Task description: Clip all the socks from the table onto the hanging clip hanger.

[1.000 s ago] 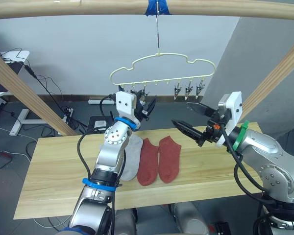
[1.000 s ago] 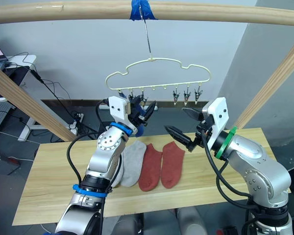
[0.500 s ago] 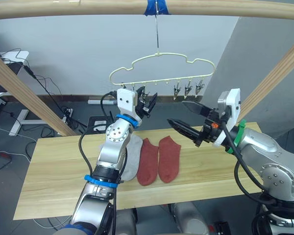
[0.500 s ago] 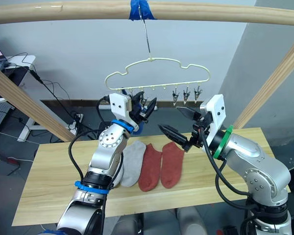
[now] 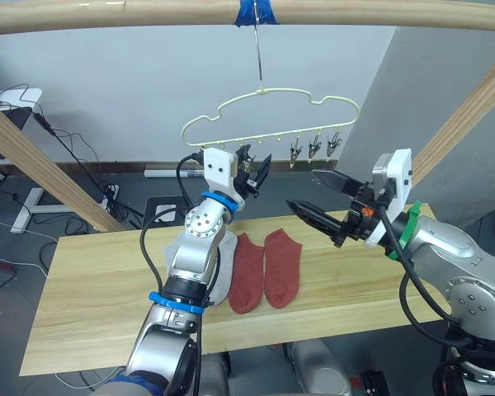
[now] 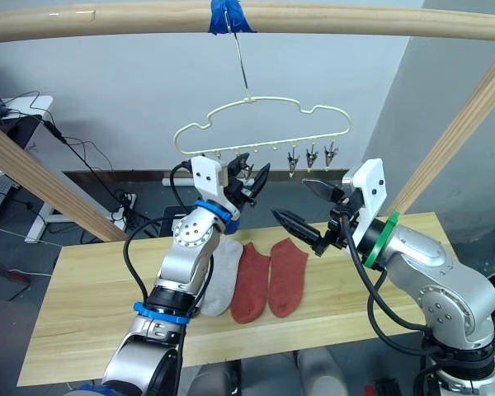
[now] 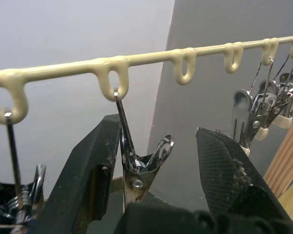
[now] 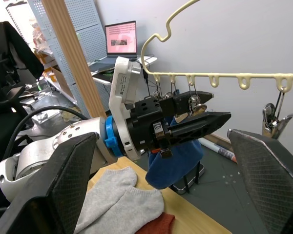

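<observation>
Left gripper (image 5: pixel 253 169) is raised to the bottom rail of the clip hanger (image 5: pixel 268 115), its black fingers (image 7: pixel 90 170) spread apart on either side of one small metal clip (image 7: pixel 136 168) that hangs from the rail's second loop. From the wrist view, that clip sits in the gap between the fingers, close against one of them, though I cannot tell whether it touches. A blue sock (image 8: pixel 173 163) dangles just below that gripper, up by the clips (what is actually holding it up, I cannot tell).

The right gripper (image 5: pixel 318 196) hovers in the air to the right of the left one, below the hanger's right-hand clips, with its fingers spread wide and nothing between them.

The hanger hangs by its long hook from a wooden pole (image 5: pixel 247 12), at a spot wrapped in blue tape (image 5: pixel 255 10).

Down on the table (image 5: pixel 91 297), two rust red socks (image 5: pixel 264 268) lie side by side near the middle. Grey socks (image 8: pixel 118 200) lie just to their left, touching them, partly hidden behind the left arm.
</observation>
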